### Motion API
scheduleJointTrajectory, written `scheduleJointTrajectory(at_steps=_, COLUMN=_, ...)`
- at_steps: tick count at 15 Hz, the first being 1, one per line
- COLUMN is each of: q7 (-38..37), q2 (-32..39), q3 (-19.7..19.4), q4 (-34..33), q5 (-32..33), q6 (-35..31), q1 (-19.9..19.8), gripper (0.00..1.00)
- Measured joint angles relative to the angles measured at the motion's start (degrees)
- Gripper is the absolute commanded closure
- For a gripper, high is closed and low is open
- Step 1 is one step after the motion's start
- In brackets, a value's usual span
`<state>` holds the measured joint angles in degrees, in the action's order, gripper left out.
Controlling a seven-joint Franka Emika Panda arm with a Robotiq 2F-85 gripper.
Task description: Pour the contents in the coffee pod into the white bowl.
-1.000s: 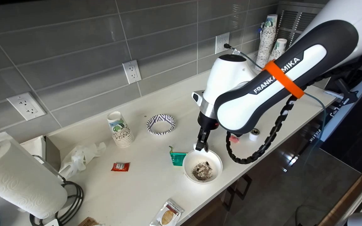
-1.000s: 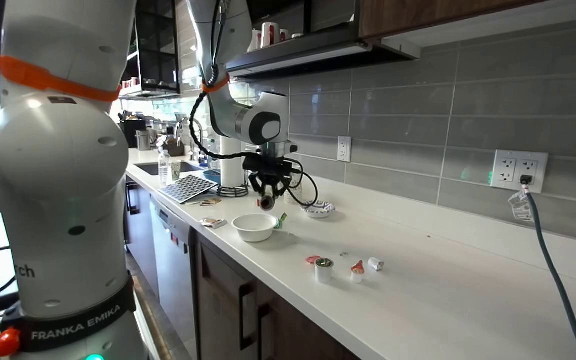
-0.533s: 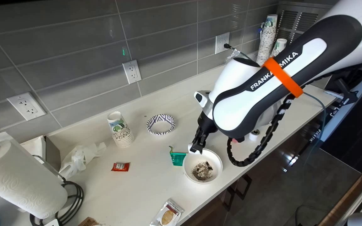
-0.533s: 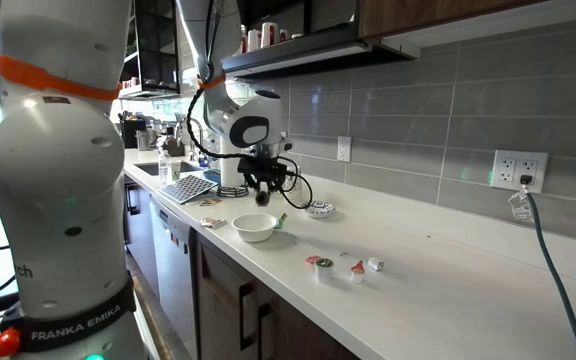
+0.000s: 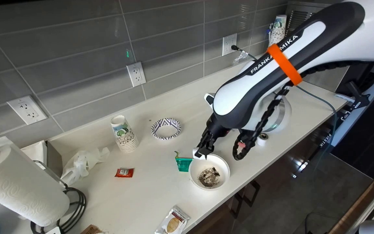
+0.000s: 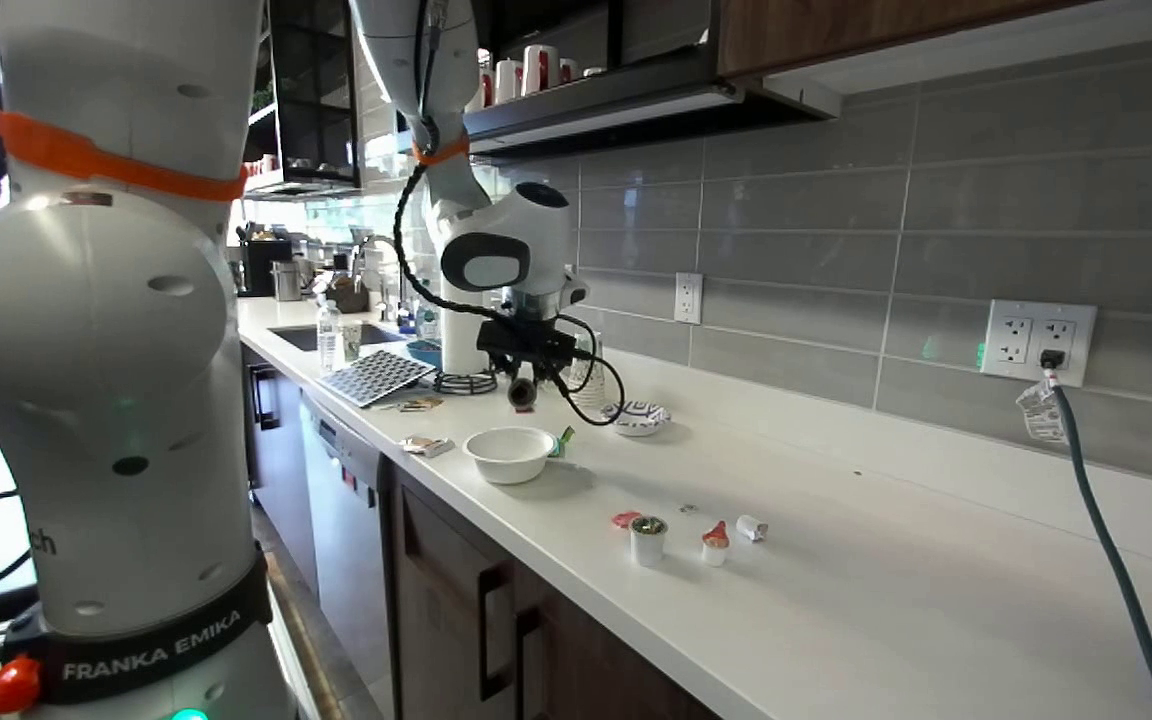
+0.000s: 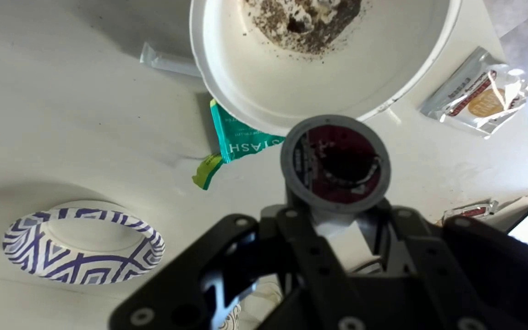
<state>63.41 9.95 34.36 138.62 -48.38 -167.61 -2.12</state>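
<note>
My gripper is shut on a white coffee pod. In the wrist view the pod shows a grey rim and a maroon lid with a dark torn hole. In an exterior view the pod's round dark mouth faces sideways toward the camera, above the counter. The white bowl stands below, also in view. It holds brown grounds with pale lumps. In the wrist view the pod overlaps the edge of the white bowl. The gripper hides the pod's lower part there.
A blue-patterned bowl and a cup stack stand toward the wall. A green tea packet touches or lies close by the white bowl. A foil packet lies near the counter edge. Small pods stand farther along.
My gripper and the pod have shifted slightly left in both exterior views, and the wrist has tilted. The forearm has swung and risen in an exterior view. The bowl has not moved.
</note>
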Motion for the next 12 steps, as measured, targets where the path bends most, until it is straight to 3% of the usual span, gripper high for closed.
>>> scheduleJointTrajectory(at_steps=5, q7=16.63, q2=-0.03, q3=3.09, q4=-1.19, q5=-14.04, q6=0.01, q1=-3.49, gripper=0.92)
scheduleJointTrajectory(at_steps=12, q7=31.07, q2=-0.03, q3=3.56, q4=-1.69, q5=-23.61, q6=3.97, q1=-5.28, gripper=0.92)
